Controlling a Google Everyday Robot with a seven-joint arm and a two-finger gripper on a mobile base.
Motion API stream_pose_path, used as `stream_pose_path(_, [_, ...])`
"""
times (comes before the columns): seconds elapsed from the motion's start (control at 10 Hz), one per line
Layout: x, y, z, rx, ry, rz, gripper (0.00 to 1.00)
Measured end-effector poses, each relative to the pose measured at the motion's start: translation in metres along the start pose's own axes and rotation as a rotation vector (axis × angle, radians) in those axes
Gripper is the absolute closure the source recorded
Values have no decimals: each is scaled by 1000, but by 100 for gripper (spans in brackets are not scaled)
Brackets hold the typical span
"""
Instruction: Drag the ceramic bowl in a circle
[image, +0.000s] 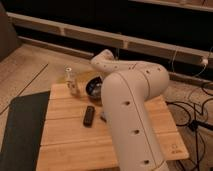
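Note:
The ceramic bowl (93, 86), dark with a bluish mottled inside, sits at the far middle of the wooden table (65, 140). My white arm (131, 107) rises from the front right, bends over the table and comes down at the bowl's right side. The gripper (101, 93) is at the bowl's right rim, mostly hidden behind the arm.
A small pale bottle (75, 88) stands just left of the bowl, with a white cap. A flat black bar (88, 116) lies in front of the bowl. A dark mat (20, 130) lies left of the table; cables (192, 112) run on the right.

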Motion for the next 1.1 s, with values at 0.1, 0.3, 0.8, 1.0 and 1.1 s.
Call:
stream_pose_path(0.1, [4,8,0,-17,8,-15,100])
stream_pose_path(0.3, [21,29,-8,-72,26,-55,100])
stream_pose_path(0.8, [53,-37,4,91,97,-47,100])
stream_pose_path(1.0, [41,-63,16,162,111,10,100])
stream_pose_path(1.1, [30,-62,20,166,101,28,100])
